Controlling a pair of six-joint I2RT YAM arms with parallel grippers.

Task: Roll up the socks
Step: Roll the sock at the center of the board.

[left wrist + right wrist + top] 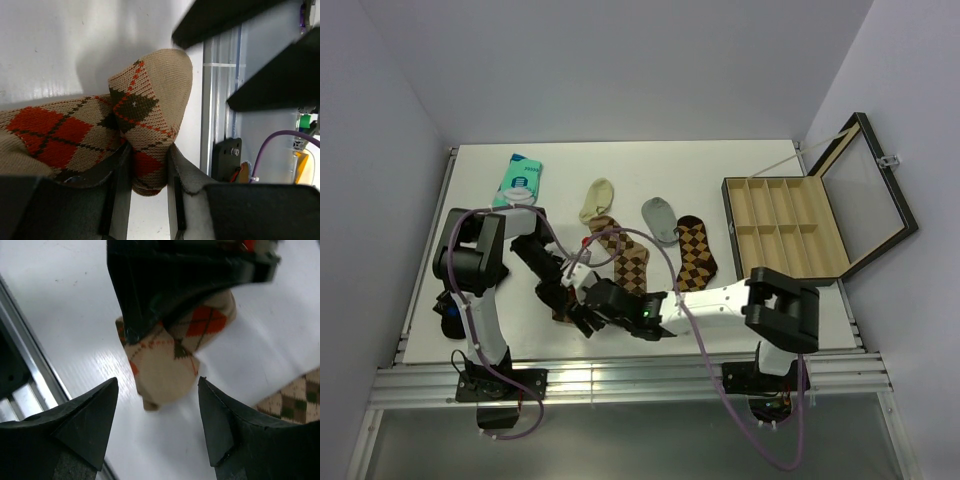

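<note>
The sock with red-orange diamonds (pixel 150 105) lies near the table's front edge with its end folded over. My left gripper (pixel 150 162) is shut on that folded end. In the top view the left gripper (pixel 563 288) and right gripper (pixel 586 317) meet there and hide most of that sock. My right gripper (pixel 157 407) is open and empty, with its fingers just short of the sock's hanging end (pixel 165 370). The tan sock with dark brown diamonds (pixel 628 262) and the dark brown sock with tan diamonds (pixel 697 252) lie flat at mid-table.
An open wooden box (pixel 785 228) with compartments stands at the right, its lid raised. A teal packet (pixel 520 178) lies at the back left. The table's metal front rail (pixel 220 100) runs close beside the held sock.
</note>
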